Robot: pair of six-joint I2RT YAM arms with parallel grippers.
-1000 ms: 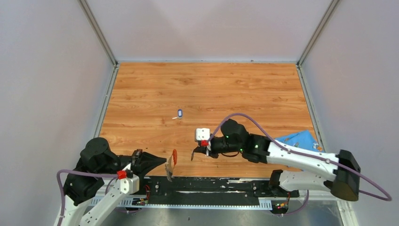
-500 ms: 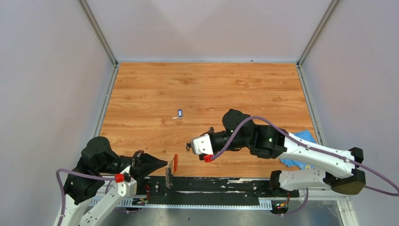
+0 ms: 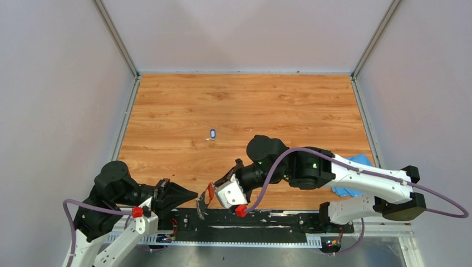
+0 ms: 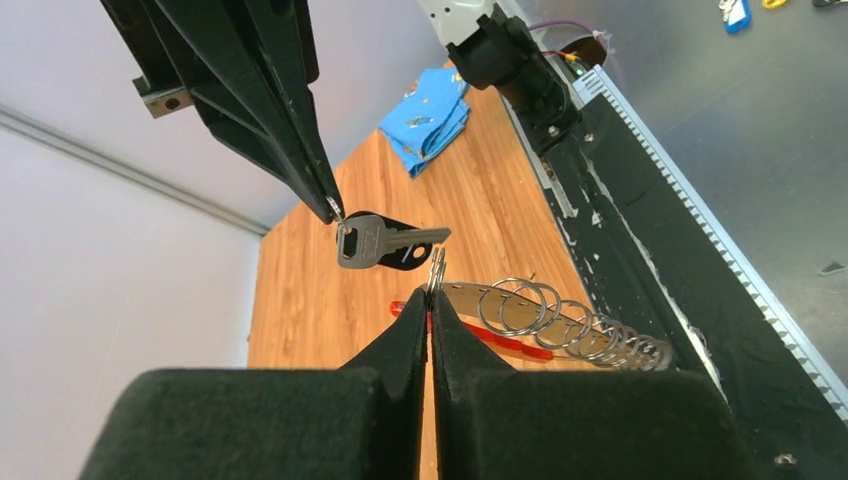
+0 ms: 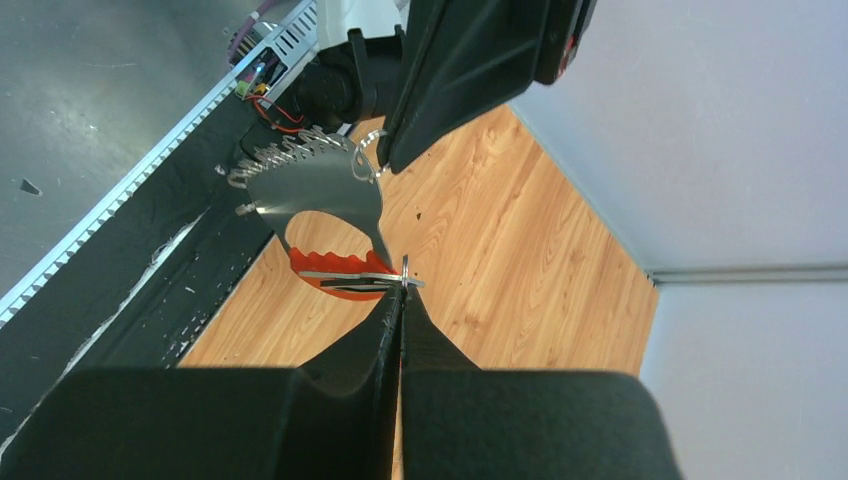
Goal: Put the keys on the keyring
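My left gripper (image 3: 195, 195) (image 4: 432, 289) is shut on the keyring (image 3: 201, 207) (image 4: 560, 320), pinching a thin wire ring at its top end. The keyring is a red loop with a grey plate and a row of rings, held over the table's near edge. Just right of it, my right gripper (image 3: 214, 187) (image 5: 402, 286) is shut on the small ring of the black-headed key (image 4: 380, 243) (image 5: 350, 277). This key hangs a little above and left of the left fingertips, apart from them. The blue-and-white key (image 3: 212, 134) lies alone on the table.
A blue cloth (image 3: 356, 166) (image 4: 425, 120) lies at the table's right edge. A black rail (image 3: 250, 218) runs along the near edge under both grippers. Grey walls enclose the wooden table (image 3: 245, 105) on three sides.
My right arm has swung left and toward the near edge, carrying the black key from mid-table right up to the keyring. The left gripper and keyring have hardly moved.
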